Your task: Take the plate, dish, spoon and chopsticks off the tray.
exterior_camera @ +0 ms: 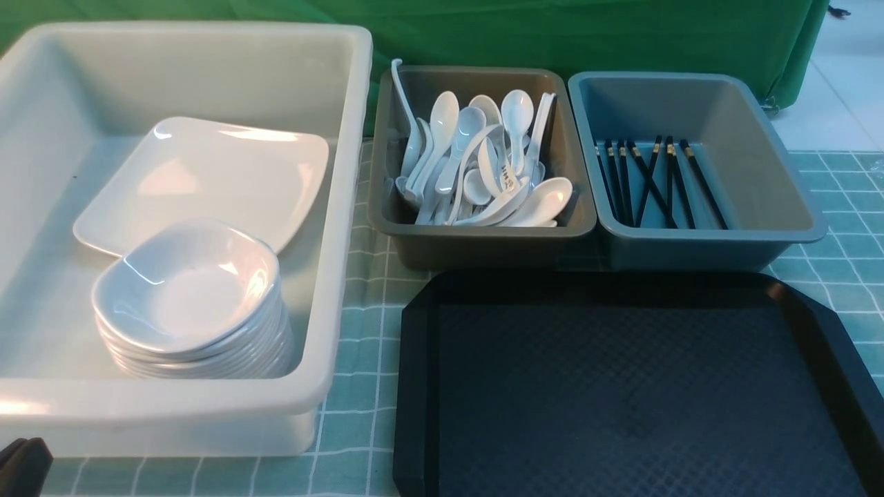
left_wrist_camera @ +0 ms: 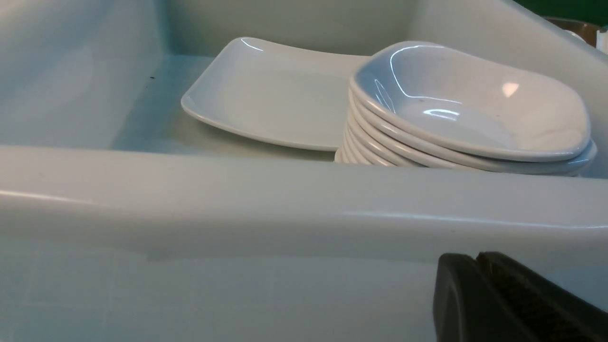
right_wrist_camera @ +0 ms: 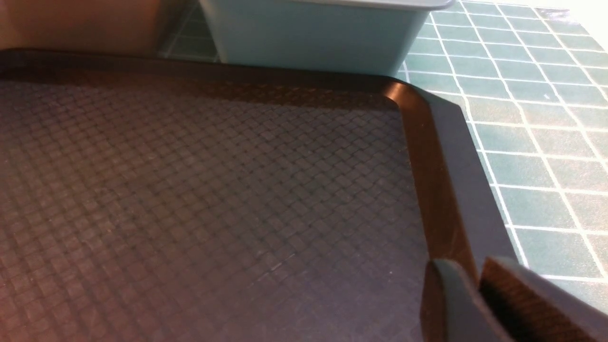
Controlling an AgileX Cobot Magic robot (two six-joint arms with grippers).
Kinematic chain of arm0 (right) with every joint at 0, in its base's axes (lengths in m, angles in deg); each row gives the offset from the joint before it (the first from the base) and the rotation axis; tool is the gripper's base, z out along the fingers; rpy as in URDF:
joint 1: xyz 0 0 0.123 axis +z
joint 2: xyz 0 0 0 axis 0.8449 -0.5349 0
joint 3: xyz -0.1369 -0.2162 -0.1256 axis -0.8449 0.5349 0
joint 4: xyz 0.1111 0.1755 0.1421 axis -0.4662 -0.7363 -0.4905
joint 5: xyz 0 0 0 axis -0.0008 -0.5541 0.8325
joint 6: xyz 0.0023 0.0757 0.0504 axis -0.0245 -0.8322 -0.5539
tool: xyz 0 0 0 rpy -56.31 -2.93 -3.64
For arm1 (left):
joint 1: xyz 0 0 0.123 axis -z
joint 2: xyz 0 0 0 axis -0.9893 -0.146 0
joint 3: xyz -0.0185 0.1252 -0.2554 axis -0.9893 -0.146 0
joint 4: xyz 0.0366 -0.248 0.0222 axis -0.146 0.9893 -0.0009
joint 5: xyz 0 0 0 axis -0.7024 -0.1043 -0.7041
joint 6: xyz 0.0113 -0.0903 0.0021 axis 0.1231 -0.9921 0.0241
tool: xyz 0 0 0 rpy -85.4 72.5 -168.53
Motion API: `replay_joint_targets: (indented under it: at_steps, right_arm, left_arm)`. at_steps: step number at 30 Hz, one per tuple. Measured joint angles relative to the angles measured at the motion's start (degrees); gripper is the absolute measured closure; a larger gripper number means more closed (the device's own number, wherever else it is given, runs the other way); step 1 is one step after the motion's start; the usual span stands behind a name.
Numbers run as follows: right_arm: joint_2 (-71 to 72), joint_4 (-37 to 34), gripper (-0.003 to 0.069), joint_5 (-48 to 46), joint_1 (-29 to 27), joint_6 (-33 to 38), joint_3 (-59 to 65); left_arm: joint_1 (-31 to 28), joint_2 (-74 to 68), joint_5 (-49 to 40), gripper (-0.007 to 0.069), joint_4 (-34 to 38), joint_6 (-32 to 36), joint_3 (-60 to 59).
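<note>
The black tray [exterior_camera: 621, 386] lies bare at the front right, and its textured floor fills the right wrist view [right_wrist_camera: 190, 190]. The large square plate [exterior_camera: 207, 176] lies in the white tub, also seen in the left wrist view [left_wrist_camera: 270, 95]. A stack of small deep dishes [exterior_camera: 190, 290] stands in front of it [left_wrist_camera: 465, 109]. Several white spoons [exterior_camera: 483, 166] are piled in the brown-grey tub. Several black chopsticks [exterior_camera: 656, 183] lie in the blue-grey tub. My left gripper [left_wrist_camera: 477, 259] is shut and empty, low outside the white tub's near wall [exterior_camera: 21, 462]. My right gripper [right_wrist_camera: 475, 273] is part open and empty over the tray's far right rim.
The big white tub [exterior_camera: 345, 207] stands at the left, its near rim [left_wrist_camera: 285, 199] close to my left gripper. The brown-grey tub [exterior_camera: 476, 241] and blue-grey tub [exterior_camera: 760, 166] stand side by side behind the tray. A green checked cloth [exterior_camera: 359, 414] covers the table.
</note>
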Motion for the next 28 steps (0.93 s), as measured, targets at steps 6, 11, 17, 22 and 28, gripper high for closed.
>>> replay_joint_targets:
  at_steps: [6,11,17,22,28]
  right_arm:
    - [0.0,0.0,0.0501,0.0,0.0,0.0,0.0]
    - [0.0,0.0,0.0482,0.0,0.0,0.0,0.0]
    - [0.0,0.0,0.0464,0.0,0.0,0.0,0.0]
    - [0.0,0.0,0.0452,0.0,0.0,0.0,0.0]
    - [0.0,0.0,0.0446,0.0,0.0,0.0,0.0]
  left_arm:
    - [0.0,0.0,0.0,0.0613,0.0,0.0,0.0]
    - [0.0,0.0,0.0,0.0613,0.0,0.0,0.0]
    - [0.0,0.0,0.0,0.0613,0.0,0.0,0.0]
    - [0.0,0.0,0.0,0.0613,0.0,0.0,0.0]
    - [0.0,0.0,0.0,0.0613,0.0,0.0,0.0]
